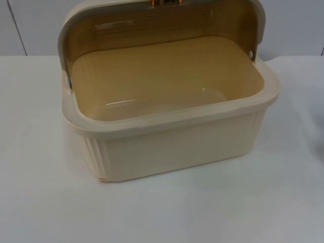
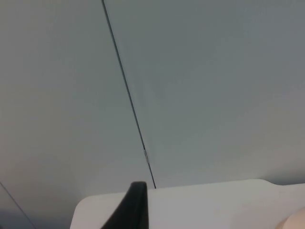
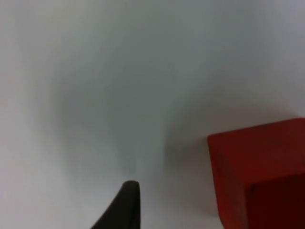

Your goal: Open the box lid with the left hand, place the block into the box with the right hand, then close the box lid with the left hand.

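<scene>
Cream box (image 1: 172, 147) stands on white worktop (image 1: 45, 202), lid (image 1: 152, 25) swung up and back, tan interior bare. Left end effector (image 2: 136, 210): one black fingertip, over the worktop edge facing the grey partition wall (image 2: 214, 86); its opening cannot be told. Right end effector (image 3: 126, 205): one fingertip above the worktop near the red block (image 3: 262, 171), apart from it; its opening likewise cannot be told.
</scene>
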{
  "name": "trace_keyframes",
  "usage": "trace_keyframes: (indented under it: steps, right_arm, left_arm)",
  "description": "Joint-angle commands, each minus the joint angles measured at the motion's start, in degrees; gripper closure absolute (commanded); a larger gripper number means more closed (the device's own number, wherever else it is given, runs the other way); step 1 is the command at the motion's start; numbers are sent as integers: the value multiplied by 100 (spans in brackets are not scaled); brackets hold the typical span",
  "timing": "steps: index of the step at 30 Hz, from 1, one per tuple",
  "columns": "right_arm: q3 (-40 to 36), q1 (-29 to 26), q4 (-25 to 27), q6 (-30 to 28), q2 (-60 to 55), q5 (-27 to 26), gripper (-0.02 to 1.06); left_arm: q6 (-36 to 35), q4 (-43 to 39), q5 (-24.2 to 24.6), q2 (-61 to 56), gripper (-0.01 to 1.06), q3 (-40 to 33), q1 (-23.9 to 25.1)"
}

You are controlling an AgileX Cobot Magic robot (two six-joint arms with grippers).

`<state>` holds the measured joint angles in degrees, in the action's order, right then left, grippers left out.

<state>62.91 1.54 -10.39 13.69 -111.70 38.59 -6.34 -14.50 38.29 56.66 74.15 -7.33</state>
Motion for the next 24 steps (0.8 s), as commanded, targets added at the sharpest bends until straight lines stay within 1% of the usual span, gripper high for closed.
trace_keyframes:
  steps: [1,3,6,9,12,13,15,16,20,22,23,24]
  right_arm:
    - [-24,-33,2,-152,-8,-54,6]
    - [-24,-77,-11,-175,-8,-106,6]
    - [-24,-193,51,-481,-8,-127,6]
    - [-24,-285,79,-623,-8,-127,6]
    - [-24,-452,368,-855,-8,-136,6]
    - [-24,-452,368,-855,-8,-136,6]
    - [-24,-498,576,-1235,-8,-136,6]
    - [-24,-498,600,-1337,-8,-136,6]
    - [-24,-498,611,-1369,-8,-170,6]
    - [-24,-498,611,-1369,-8,-170,9]
    - [-35,-498,611,-1369,-8,-170,14]
    - [-63,-498,611,-1369,-8,-196,21]
  left_arm:
    - [-49,-43,-8,-6,0,-23,-37]
    - [-49,-56,-8,-6,0,-23,-37]
    - [-49,-82,-8,-6,0,-23,-37]
    - [-49,-82,-8,-6,0,-23,-37]
    - [-49,-84,-8,59,0,-23,-37]
    - [-49,-84,-8,59,0,-23,-37]
    - [-49,-84,-8,126,0,-23,-37]
    - [-49,-84,-8,167,0,-23,-37]
    - [-49,-70,-8,222,0,-23,-37]
    - [-49,-48,-8,220,0,-23,-37]
    - [-49,-48,-8,220,0,-23,-37]
    - [-49,-48,-19,220,0,-23,-37]
